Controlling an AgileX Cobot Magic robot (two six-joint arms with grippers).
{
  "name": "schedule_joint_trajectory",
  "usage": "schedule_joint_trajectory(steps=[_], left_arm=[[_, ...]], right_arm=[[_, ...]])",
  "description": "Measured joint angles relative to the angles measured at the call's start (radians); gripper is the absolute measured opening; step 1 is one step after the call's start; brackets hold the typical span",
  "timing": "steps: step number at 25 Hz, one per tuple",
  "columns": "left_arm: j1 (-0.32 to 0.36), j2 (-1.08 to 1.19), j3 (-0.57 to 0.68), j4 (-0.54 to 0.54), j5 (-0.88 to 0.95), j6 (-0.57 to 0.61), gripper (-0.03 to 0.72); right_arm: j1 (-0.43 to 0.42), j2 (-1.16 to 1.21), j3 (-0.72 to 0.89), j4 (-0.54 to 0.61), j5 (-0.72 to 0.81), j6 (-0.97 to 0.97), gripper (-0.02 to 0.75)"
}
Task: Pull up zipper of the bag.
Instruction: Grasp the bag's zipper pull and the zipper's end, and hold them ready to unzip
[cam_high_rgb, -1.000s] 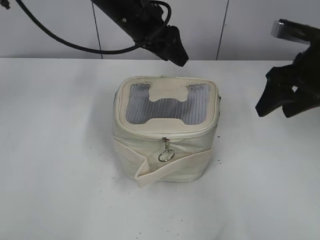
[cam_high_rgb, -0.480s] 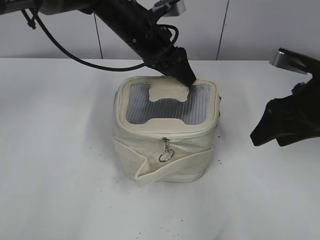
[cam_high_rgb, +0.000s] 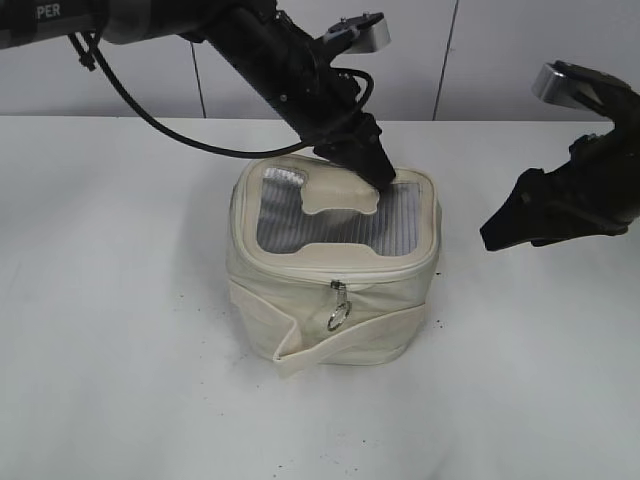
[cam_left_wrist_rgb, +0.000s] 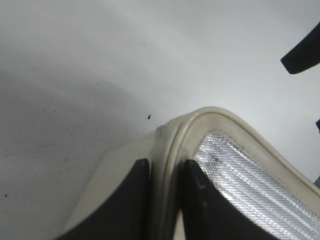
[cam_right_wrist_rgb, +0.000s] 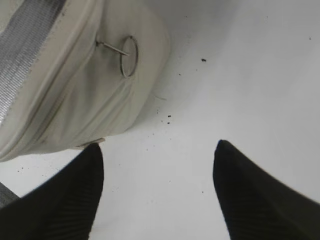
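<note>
While the bag (cam_high_rgb: 330, 270) is sitting in the middle of the white table (cam_high_rgb: 110, 300), the left gripper (cam_high_rgb: 378, 172) is closing on its back right top corner. In the left wrist view, its two dark fingers (cam_left_wrist_rgb: 132, 200) are pinching the cream rim (cam_left_wrist_rgb: 170, 150) of the lid, one finger outside the rim and one finger on the shiny grey ribbed window (cam_left_wrist_rgb: 240, 175). The fingers are standing only a little apart, with just the rim between them.

The right gripper (cam_high_rgb: 505, 225) is hanging in the air to the right of the bag, not touching it. In the right wrist view its two black fingers (cam_right_wrist_rgb: 60, 200) are spread wide, and it is holding nothing. Only the table is showing between them.

The zipper (cam_high_rgb: 330, 274) is running around the lid rim. One silver pull with a round ring (cam_high_rgb: 339, 314) is hanging down on the front of the bag, just above the wide strap (cam_high_rgb: 350, 335). The same ring pull (cam_right_wrist_rgb: 127, 56) is lying flat on the bag's front in the right wrist view, near some small dark specks (cam_right_wrist_rgb: 166, 119) on the table.
</note>
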Motion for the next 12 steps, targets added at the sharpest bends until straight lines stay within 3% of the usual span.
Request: schedule_joint_trajectory(steps=[2, 12], left_arm=[[-0.001, 0.0, 0.0, 0.002, 0.009, 0.002, 0.052], [-0.001, 0.0, -0.002, 0.006, 0.023, 0.003, 0.048]], right_arm=[[0.0, 0.005, 0.0, 0.028, -0.012, -0.061, 0.533], [0.0, 0.094, 0.03, 0.258, -0.06, -0.455, 0.533]])
